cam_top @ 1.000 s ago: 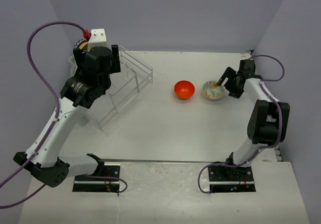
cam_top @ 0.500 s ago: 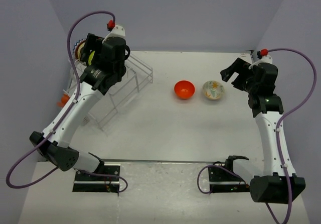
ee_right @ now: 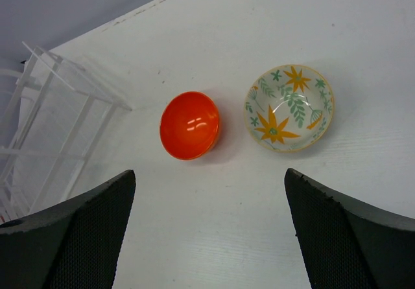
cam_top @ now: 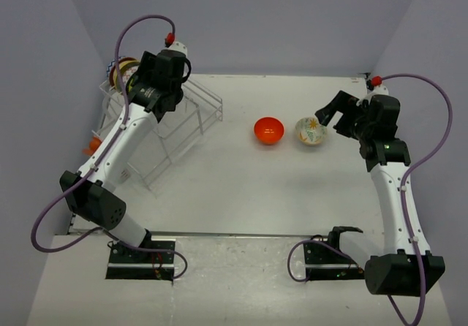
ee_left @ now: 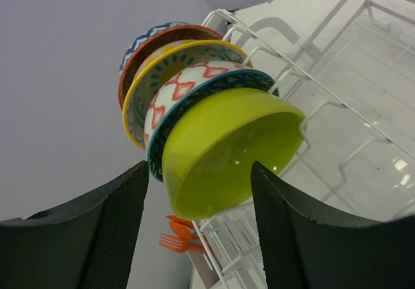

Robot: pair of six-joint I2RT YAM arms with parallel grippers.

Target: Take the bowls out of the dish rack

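The left fingers (ee_left: 104, 237) are spread wide and hold nothing. They hang just short of a row of bowls standing on edge at the far left end of the dish rack (cam_top: 191, 114). Nearest the wrist camera is the lime-green bowl (ee_left: 227, 153). Its hollow is turned toward the fingers and shows in the gap between them, and no contact can be seen. Close behind it stands a red-patterned bowl (ee_left: 185, 88) with a dark teal rim. Next comes a yellow-rimmed bowl (ee_left: 152, 81) with blue marks inside, and last a blue-patterned bowl (ee_left: 149, 39) with a reddish-brown edge. Below the row, orange plastic cutlery (ee_left: 172, 240) sits at the side of the rack.

The right fingers (ee_right: 71, 237) are likewise wide apart and empty, raised above the surface (ee_right: 259, 237). Beneath them two bowls sit upright on the surface, well apart from the rack. One is an orange-red bowl (ee_right: 189, 126). Near it, on its right in the wrist view, is a white bowl (ee_right: 290, 107) painted with green leaves and orange flowers. The two do not touch. In the overhead view the right arm's head hangs close to the flowered bowl, on the side away from the orange-red one.
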